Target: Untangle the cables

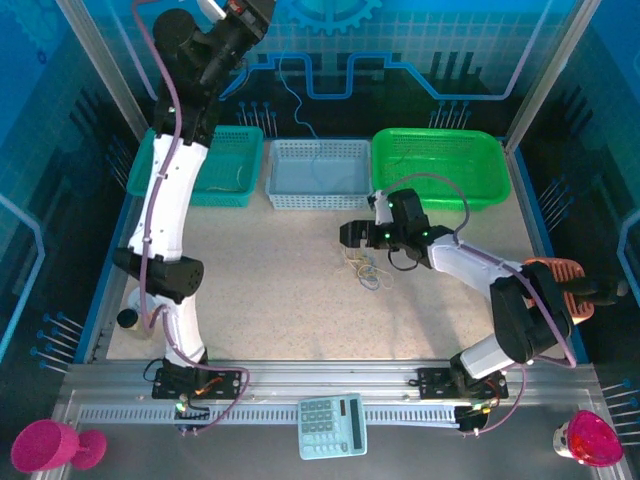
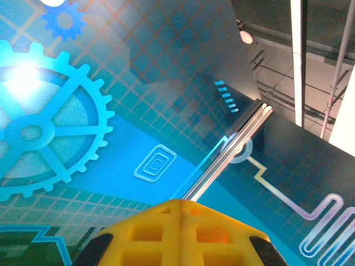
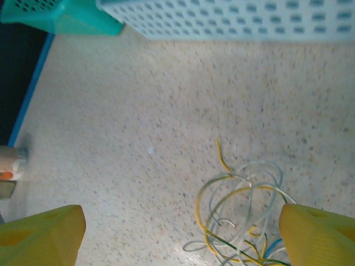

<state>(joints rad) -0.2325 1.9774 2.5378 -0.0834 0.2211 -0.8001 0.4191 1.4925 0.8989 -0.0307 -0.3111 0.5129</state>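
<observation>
Speckled tabletop (image 1: 270, 290) before a blue printed backdrop. The cables (image 3: 238, 221) lie on it as a loose curly clump between the widely spread fingers of the right claw (image 3: 183, 228), nearer one finger. We judge the step best done by closing on a single outlying yellow loop and drawing it slowly sideways. The left claw (image 2: 180, 216), high against the backdrop, looks pressed together; whether it traps a wire we cannot tell. The clump's near edge is cut off in the right wrist view.
</observation>
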